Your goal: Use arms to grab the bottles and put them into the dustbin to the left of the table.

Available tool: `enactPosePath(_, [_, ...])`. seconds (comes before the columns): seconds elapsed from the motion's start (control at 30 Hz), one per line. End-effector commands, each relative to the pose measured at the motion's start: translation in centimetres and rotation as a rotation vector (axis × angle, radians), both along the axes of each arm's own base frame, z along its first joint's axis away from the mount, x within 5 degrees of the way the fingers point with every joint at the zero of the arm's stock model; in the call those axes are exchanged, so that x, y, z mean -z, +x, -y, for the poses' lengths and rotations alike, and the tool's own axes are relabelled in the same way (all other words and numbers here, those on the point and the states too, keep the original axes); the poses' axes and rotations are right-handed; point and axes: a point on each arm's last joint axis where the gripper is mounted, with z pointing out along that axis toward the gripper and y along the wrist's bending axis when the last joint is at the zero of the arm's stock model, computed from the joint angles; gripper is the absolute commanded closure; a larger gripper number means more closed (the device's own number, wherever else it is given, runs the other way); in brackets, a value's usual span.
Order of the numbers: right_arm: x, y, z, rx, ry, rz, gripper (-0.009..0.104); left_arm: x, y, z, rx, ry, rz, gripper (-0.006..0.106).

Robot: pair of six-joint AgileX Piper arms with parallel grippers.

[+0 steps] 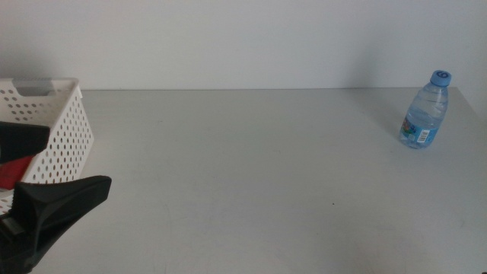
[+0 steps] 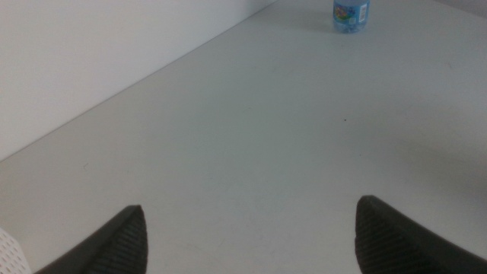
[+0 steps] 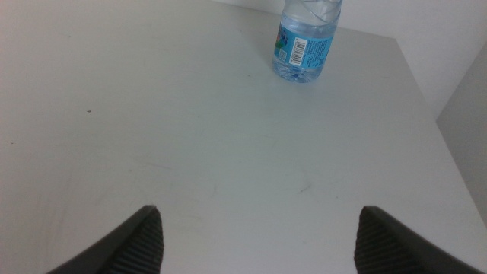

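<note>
A clear water bottle (image 1: 424,114) with a blue cap stands upright at the far right of the table (image 1: 243,175). It also shows in the left wrist view as the bottle (image 2: 351,11) far ahead, and in the right wrist view as the bottle (image 3: 306,42) closer ahead. The white perforated dustbin (image 1: 65,122) sits at the table's left edge, with something red (image 1: 7,173) showing inside it. My left gripper (image 1: 78,157) is open right beside the dustbin and holds nothing. My right gripper (image 3: 259,228) is open over bare table short of the bottle, and is out of the middle view.
A plain pale wall (image 1: 243,42) runs along the table's far edge. The table's right edge (image 3: 449,152) lies close beside the bottle.
</note>
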Motion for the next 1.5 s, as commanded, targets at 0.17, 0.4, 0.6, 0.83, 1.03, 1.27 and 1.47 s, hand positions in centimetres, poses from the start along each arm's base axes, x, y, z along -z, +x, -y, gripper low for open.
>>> enactPosePath(0.17, [-2.1, 0.2, 0.0, 0.005, 0.021, 0.091, 0.031, -1.3, 0.1, 0.2, -0.001, -0.07, 0.065, 0.007])
enactPosePath(0.4, [-4.2, 2.7, 0.1, 0.02, 0.015, 0.154, 0.031, -1.3, 0.1, 0.2, -0.001, -0.07, 0.065, 0.007])
enactPosePath(0.6, [-4.9, 6.0, 0.2, 0.035, 0.007, 0.248, 0.031, -1.3, 0.1, 0.2, -0.001, -0.07, 0.065, 0.007])
enactPosePath(0.83, [-5.2, 9.1, 0.1, 0.04, 0.04, 0.417, 0.031, -1.3, 0.1, 0.2, -0.001, -0.07, 0.065, 0.007])
enactPosePath(1.03, [-4.2, 11.0, 0.2, 0.057, 0.144, 0.458, 0.031, -1.3, 0.1, 0.2, -0.001, -0.07, 0.065, 0.007])
enactPosePath(1.27, [-2.6, 13.8, 0.2, 0.064, 0.138, 0.461, 0.031, -1.3, 0.2, 0.2, -0.001, -0.069, 0.064, 0.007])
enactPosePath(1.47, [-0.6, 17.4, 0.1, 0.07, 0.136, 0.367, 0.031, -1.3, 0.2, 0.2, -0.001, -0.069, 0.064, 0.007])
